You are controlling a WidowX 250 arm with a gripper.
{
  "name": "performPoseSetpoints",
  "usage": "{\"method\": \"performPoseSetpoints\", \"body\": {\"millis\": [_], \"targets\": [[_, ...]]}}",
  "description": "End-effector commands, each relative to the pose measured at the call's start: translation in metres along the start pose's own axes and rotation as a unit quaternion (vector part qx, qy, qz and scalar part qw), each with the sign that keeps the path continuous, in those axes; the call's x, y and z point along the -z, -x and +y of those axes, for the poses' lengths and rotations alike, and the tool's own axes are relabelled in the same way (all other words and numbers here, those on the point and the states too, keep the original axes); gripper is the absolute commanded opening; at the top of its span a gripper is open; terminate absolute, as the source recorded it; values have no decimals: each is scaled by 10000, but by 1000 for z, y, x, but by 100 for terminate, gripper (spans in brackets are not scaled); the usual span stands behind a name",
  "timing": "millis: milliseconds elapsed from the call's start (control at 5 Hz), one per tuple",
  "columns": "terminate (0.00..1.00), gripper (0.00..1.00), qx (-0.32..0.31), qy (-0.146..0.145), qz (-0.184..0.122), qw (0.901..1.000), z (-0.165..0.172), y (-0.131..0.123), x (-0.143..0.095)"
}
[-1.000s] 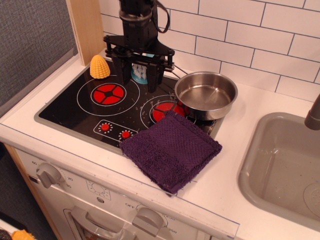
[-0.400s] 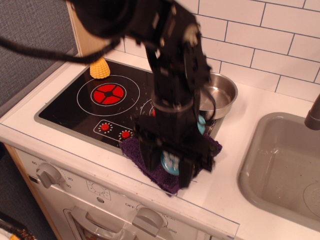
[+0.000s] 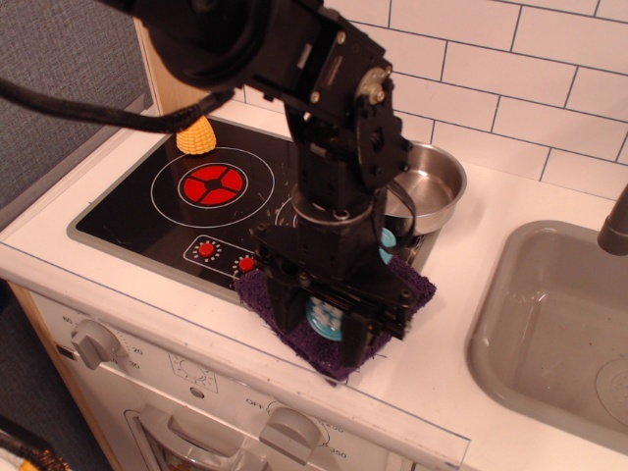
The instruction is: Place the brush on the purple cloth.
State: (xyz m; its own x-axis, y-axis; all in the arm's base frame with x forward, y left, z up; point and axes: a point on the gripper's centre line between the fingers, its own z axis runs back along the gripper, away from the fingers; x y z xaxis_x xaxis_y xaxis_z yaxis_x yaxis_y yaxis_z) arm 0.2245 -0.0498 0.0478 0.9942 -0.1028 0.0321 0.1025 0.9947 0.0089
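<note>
Observation.image, the single view, shows the brush [image 3: 325, 318] between the two dark fingers of the claw [image 3: 327, 329], its round teal head with pale bristles facing the camera. The fingers stand close on either side of the head and appear to clamp it, so the claw is judged to be holding the brush rather than standing wide. A second patch of teal shows higher up, beside the arm near the pot; it may be the handle, which would put the long axis running up and away from the camera, but the arm hides too much to be sure.

Directly beneath lies the purple cloth [image 3: 412, 289], of which only the edges show around the claw. Whether the brush head already touches the cloth cannot be told. The coming move seems to be straight down and a release, with no sideways shift needed.

Behind the cloth sits the steel pot [image 3: 437, 182], near but apart. The toy corn [image 3: 196, 135] stands well away across the stove [image 3: 147, 211], and the sink [image 3: 549, 324] lies to the side.
</note>
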Motion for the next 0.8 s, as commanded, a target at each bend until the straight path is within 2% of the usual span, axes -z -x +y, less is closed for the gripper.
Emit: {"method": "performPoseSetpoints", "body": {"millis": [0,200,400,600], "targets": [[0,0,-100,-118,-45,9999,21,-7,-3],[0,100,-42,-35,94,9999,20,-7,7],[0,100,42,-6,25,10000,17,-12,-3],[0,100,-114,124,-412,9990,20,-13,-36]]}}
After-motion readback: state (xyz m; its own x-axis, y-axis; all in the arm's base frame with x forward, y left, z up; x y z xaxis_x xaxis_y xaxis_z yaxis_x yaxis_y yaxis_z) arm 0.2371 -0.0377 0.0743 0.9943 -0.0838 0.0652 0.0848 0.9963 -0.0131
